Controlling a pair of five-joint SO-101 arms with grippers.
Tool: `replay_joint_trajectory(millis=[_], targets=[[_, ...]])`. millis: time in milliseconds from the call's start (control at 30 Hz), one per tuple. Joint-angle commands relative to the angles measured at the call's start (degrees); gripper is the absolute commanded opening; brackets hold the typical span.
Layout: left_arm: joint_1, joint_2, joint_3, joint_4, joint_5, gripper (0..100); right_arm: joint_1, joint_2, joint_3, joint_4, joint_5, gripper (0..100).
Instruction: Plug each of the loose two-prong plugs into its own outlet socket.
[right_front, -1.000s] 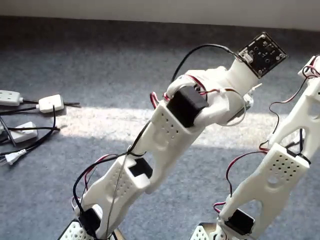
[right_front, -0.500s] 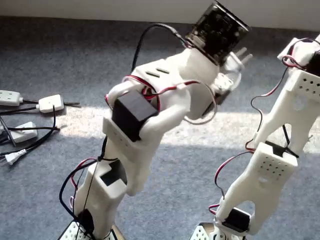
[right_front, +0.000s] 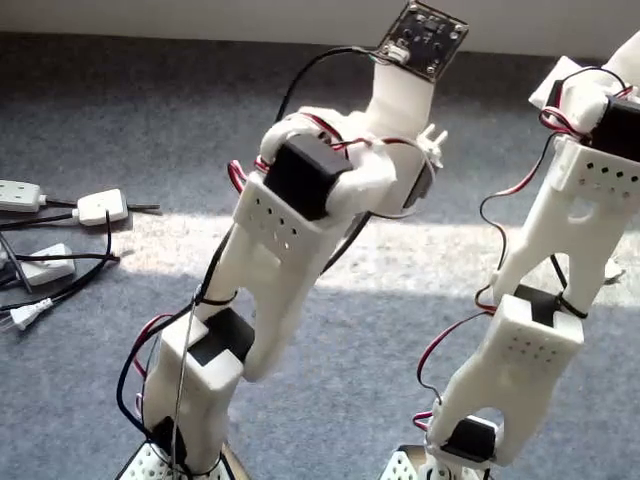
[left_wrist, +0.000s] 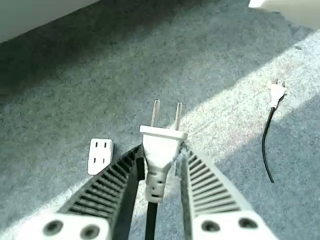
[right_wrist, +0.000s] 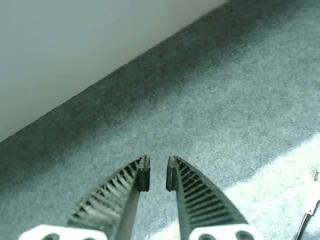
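**Inspector:** What is the left gripper (left_wrist: 160, 150) doing?

**Operator:** Its fingers (left_wrist: 120, 175) are clamping the white two-prong plug (left_wrist: 161, 145) by the body, with the prongs pointing out past the tips. In my judgement, gripping behind the blades is keeping them free to enter a socket.

**Inspector:** Where is the receptacle?

**Operator:** A small white outlet block (left_wrist: 100, 156) is lying flat on the grey carpet (left_wrist: 60, 90), near the held plug but apart from it. Its slots are facing up and appear to be holding nothing.

**Inspector:** Any other plugs?

**Operator:** A second loose plug (left_wrist: 276, 92) on a black cord (left_wrist: 266, 145) is lying in the sunlit strip, well apart from the block. In the high view, a further outlet strip (right_front: 20, 195) is sitting at nine o'clock. I cannot tell whether its slots are occupied.

**Inspector:** And the right gripper (right_wrist: 157, 175)?

**Operator:** It is hovering over carpet beside the wall (right_wrist: 75, 50). Its fingers are all but together, with only a slit between them, and they are gripping nothing. In my judgement it is standing clear to give the left arm room.
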Motion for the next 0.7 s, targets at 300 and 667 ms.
replay_joint_trajectory(millis=[300,667], targets=[[-3.56,-33.98,43.38,-5.27,-1.49,1,-2.24,-3.3,-1.71,2.95,-0.97,7.0],[-4.09,-56.04,105.8,-74.55,-7.82,1,-5.14,-5.23,-1.71,3.74,-0.7,6.9]])
